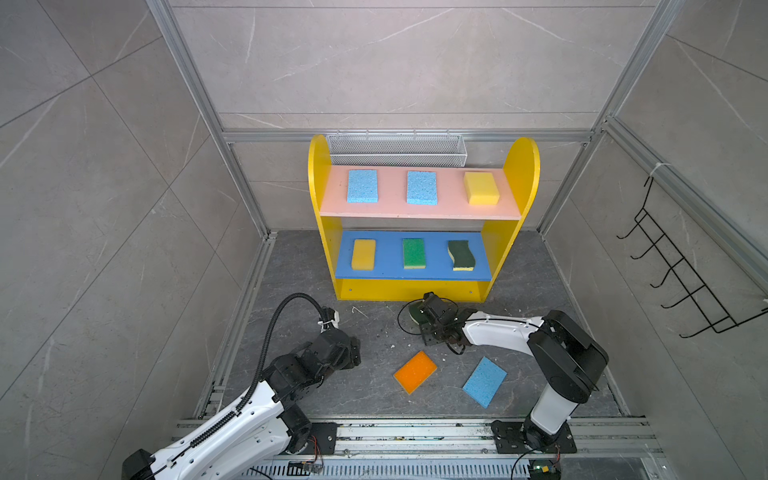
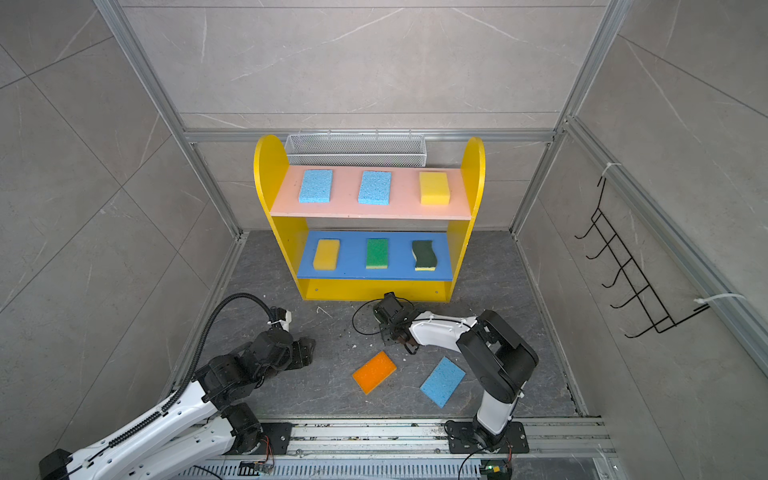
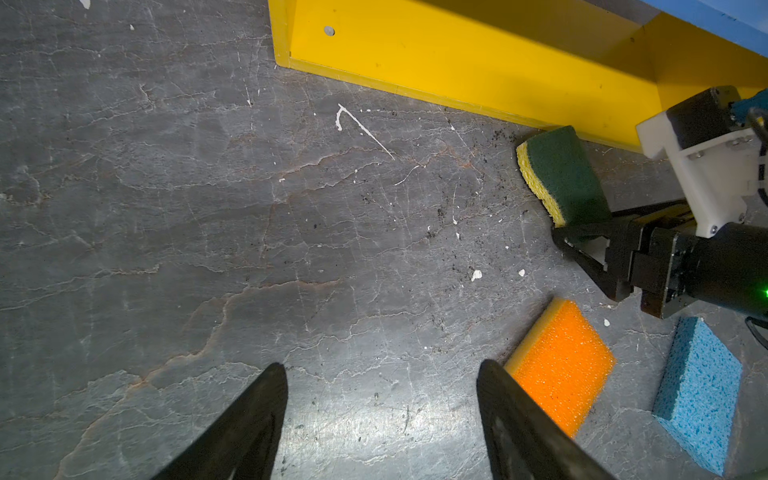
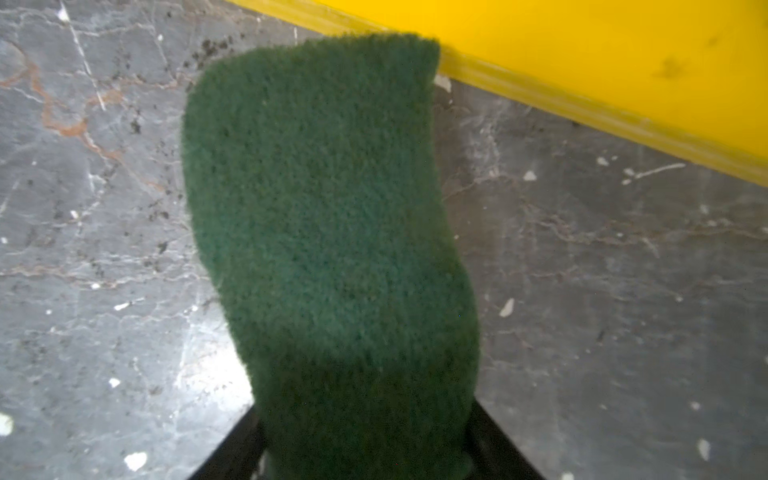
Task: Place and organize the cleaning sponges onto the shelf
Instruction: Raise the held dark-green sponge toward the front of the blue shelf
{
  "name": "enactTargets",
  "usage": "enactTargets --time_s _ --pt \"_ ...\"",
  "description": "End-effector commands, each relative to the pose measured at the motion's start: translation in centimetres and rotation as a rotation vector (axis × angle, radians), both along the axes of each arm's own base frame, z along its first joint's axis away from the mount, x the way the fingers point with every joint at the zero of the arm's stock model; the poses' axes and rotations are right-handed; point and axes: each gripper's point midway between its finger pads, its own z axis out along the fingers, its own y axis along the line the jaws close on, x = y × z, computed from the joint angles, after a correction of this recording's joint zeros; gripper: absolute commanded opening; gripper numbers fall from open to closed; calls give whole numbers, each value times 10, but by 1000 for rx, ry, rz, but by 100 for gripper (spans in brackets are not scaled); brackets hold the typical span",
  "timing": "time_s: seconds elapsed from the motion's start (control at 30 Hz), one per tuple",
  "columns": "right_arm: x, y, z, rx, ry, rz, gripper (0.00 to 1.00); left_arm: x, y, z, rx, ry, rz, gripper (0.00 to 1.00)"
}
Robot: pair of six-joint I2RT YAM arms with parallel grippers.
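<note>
Near edge, left side: left hand [image 3: 381,368] hangs over a bare part of the desk [image 1: 291,270]; fingers apart, nothing between them.
Near centre: orange sponge [image 1: 415,372] lies flat on the desk, turned at an angle.
Near centre, right: loose light-blue sponge [image 1: 484,381] lies flat on the desk, also angled, apart from the orange sponge.
Middle ground: right hand [image 1: 420,316] reaches in from the right toward the shelf front; fingers clamped on both long edges of the held dark-green sponge [image 3: 561,174] at one end.
Held dark-green sponge: wavy edges, green face up, yellow layer beneath; far end close to the yellow base [image 1: 411,289]. Whether it is clear of the desk cannot be told.
Shelf [image 1: 528,166]: stands upright at the back of the desk.
Blue middle board [image 1: 390,257]: left to right, lower yellow sponge [image 1: 363,254], green sponge [image 1: 414,253], shelved dark-green sponge [image 1: 461,255]; all flat and spaced apart.
Pink upper board [image 1: 449,199]: left to right, first light-blue sponge [image 1: 362,185], second light-blue sponge [image 1: 422,188], upper yellow sponge [image 1: 481,188]; all flat and spaced apart.
Behind shelf: white mesh basket [image 1: 397,149] on the rear rail.
Right wall: black hook rack [image 1: 681,270].
</note>
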Motion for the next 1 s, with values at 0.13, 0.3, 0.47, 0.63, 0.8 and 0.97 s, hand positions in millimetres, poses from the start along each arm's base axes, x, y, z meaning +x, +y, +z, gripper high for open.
enactTargets --time_s 0.13,0.3,0.47,0.63,0.8,0.97 --pt "-9 -20 0 -7 -26 -85 48 2 3 2 12 -11 20 75" --pt "-6 -43 16 -38 -108 -177 40 2 6 4 13 -21 24 74" --pt "-1 -58 27 17 -149 -264 36 3 7 2 28 -21 30 74" --pt "10 -63 41 54 -177 -298 36 5 5 4 38 -22 25 74" --pt "21 -75 52 100 -214 -365 36 6 7 6 27 -39 36 74" --pt "27 -91 52 93 -224 -467 36 6 10 3 21 -54 54 74"
